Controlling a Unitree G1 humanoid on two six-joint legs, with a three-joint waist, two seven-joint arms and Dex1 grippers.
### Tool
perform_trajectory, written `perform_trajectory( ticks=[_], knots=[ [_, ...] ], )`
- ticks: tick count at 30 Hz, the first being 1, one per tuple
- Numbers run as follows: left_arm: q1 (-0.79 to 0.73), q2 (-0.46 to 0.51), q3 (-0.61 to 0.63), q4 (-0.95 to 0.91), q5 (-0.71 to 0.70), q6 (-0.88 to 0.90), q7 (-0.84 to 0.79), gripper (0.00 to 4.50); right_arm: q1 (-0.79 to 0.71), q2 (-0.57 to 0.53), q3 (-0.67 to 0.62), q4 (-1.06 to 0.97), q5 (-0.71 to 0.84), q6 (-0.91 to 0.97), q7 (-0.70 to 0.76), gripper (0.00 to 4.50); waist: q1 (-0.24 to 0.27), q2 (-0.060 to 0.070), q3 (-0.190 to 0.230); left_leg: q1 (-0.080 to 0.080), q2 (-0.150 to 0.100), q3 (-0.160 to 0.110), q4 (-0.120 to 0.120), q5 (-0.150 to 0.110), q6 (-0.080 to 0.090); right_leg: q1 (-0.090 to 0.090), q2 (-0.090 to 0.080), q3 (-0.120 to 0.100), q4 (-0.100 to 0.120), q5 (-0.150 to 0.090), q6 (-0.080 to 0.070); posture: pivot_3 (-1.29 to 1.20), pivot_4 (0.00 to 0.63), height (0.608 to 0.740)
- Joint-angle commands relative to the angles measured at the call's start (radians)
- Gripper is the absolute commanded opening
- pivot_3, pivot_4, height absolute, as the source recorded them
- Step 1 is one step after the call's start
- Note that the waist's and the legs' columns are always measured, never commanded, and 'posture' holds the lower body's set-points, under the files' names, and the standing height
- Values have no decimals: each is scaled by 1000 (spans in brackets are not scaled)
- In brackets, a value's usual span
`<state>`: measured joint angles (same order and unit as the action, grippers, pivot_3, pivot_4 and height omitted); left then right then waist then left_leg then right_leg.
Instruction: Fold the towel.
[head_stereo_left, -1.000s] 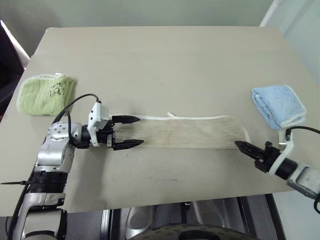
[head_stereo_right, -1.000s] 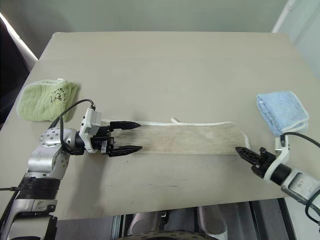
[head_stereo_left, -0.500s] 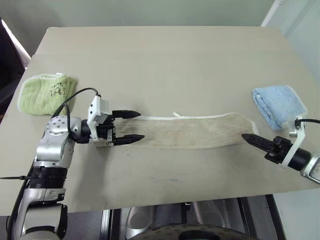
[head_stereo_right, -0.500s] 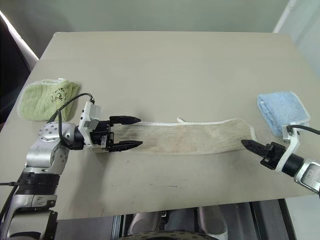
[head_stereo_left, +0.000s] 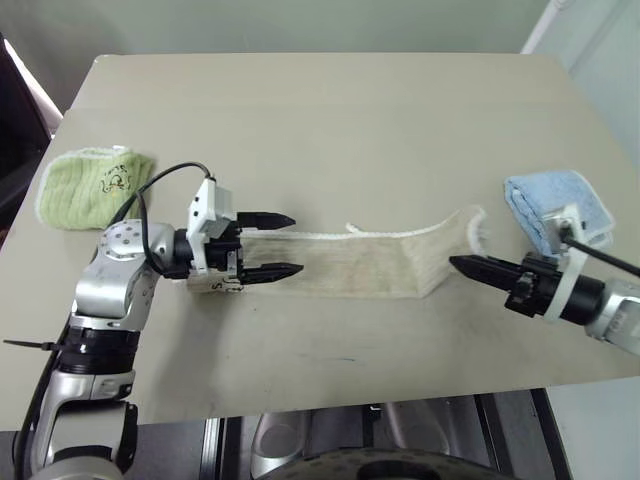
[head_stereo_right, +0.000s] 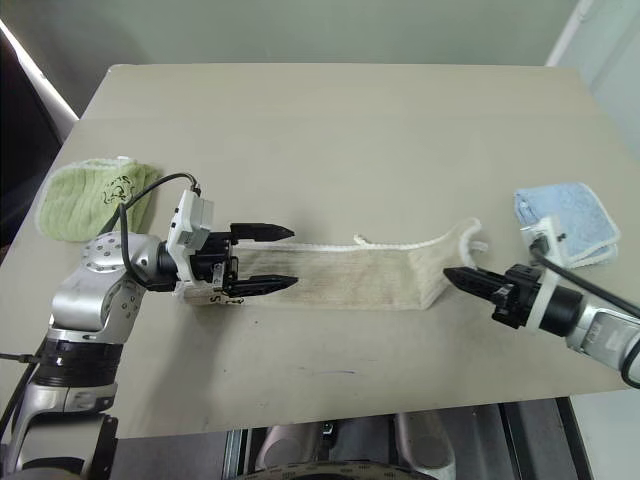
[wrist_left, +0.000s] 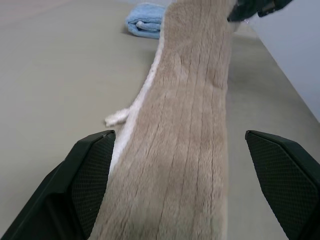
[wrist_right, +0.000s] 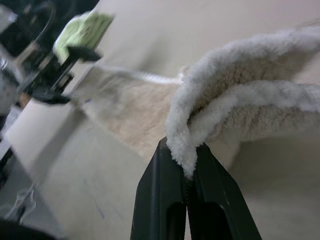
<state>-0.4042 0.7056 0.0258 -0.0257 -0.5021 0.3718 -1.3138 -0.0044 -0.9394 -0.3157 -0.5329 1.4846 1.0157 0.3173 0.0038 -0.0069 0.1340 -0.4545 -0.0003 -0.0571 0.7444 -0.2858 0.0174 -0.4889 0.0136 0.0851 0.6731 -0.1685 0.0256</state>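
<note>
While clamped on towel (head_stereo_left: 370, 262) end w/ right hand (head_stereo_left: 462, 266), lifted off desk (head_stereo_left: 330, 110). Left hand (head_stereo_left: 282, 245) spread apart at towel's opposite end, straddling it.

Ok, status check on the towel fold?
Right gripper shut on towel, that end lifted. Left gripper open, straddling the other end. Green cloth, blue cloth well clear.

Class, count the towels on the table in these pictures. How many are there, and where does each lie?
3. A green towel at the left edge, a blue towel at the right edge, and the beige towel between them.
</note>
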Motion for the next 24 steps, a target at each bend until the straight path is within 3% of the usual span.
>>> perform_trajectory(
  ticks=[1,12,24],
  knots=[
    [-31,8,-10,-56,-4,15,16,4500,-59,20,93,-32,-68,-2,34,36,0,0,0,0,0,0,0,0,0,0,0,0,0,0,0,0,150,703],
    [-42,-7,-35,-89,-17,45,38,4500,-299,142,350,19,-282,13,107,36,-4,0,0,1,0,1,1,4,2,1,0,0,0,5,1,0,150,703],
    [-3,-10,-29,-58,-7,-22,20,4500,-387,223,372,15,-400,-20,175,36,-4,0,0,1,0,2,1,5,1,1,0,0,0,5,0,0,150,703]
  ],
)
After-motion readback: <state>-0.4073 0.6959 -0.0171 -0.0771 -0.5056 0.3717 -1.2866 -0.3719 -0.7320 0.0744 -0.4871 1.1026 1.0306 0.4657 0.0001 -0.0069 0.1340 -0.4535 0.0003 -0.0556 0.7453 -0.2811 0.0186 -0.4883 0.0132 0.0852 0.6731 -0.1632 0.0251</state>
